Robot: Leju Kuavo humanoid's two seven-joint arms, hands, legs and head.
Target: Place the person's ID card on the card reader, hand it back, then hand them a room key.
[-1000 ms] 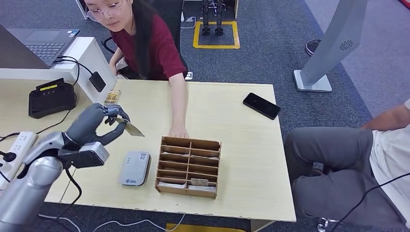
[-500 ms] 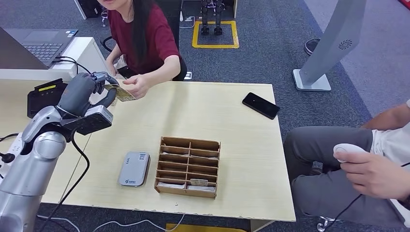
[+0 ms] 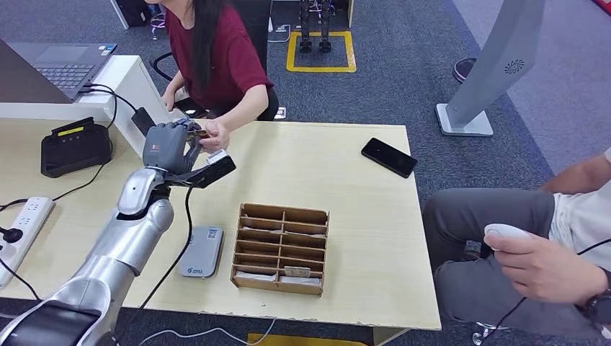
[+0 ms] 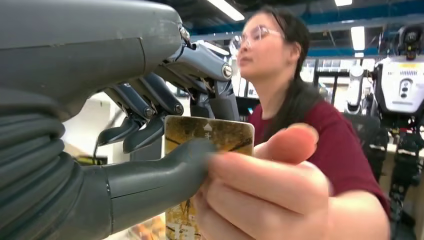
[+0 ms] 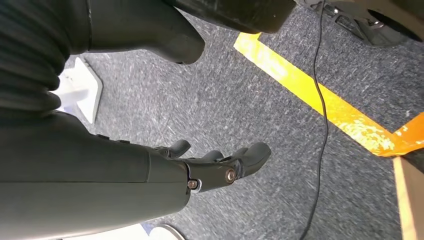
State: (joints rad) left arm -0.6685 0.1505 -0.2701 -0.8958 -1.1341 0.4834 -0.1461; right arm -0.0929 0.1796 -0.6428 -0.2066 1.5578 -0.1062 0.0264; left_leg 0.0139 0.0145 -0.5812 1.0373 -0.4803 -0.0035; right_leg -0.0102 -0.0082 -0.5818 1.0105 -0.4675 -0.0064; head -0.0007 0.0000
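Two hands on the ID card [image 4: 207, 137] at once: left hand [image 3: 170, 146] pinches it between thumb and fingers [image 4: 145, 135], raised over the counter's [image 3: 360, 216] far edge, and the person's hand [image 3: 214, 134] grips the same card from the opposite side, touching the thumb. Card reader [image 3: 201, 251] lies on the counter, well back toward the robot from the left hand, just beside the wooden tray [image 3: 280, 249]. Right hand [image 5: 220, 167] hangs over carpet, fingers loosely apart, holding nothing.
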